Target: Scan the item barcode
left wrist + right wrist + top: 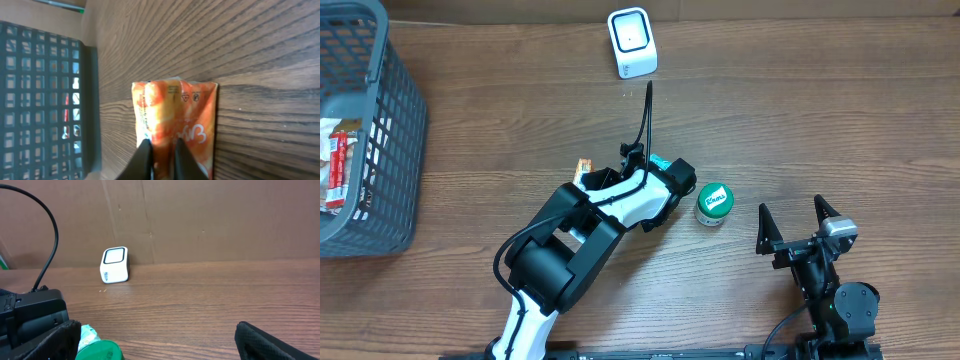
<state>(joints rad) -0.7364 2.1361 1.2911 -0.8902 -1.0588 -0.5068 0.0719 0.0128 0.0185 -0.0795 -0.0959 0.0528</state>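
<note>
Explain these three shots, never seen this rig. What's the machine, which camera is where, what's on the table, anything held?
It is a pair of robot arms at a wooden table, each ending in two jaws.

The overhead picture looks straight down. The left arm's gripper is the white and black one stretched across the middle. The right gripper waits at the lower right, jaws wide apart and empty.

The other two pictures come from cameras on the wrists. The left wrist view looks along its own jaws, which are shut on an orange snack packet lying on the wood. The right wrist view looks across the table toward the back wall.

On the table: a small white barcode scanner at the far edge, a green-lidded jar near the middle, and a dark mesh basket at the left with more packets inside.
</note>
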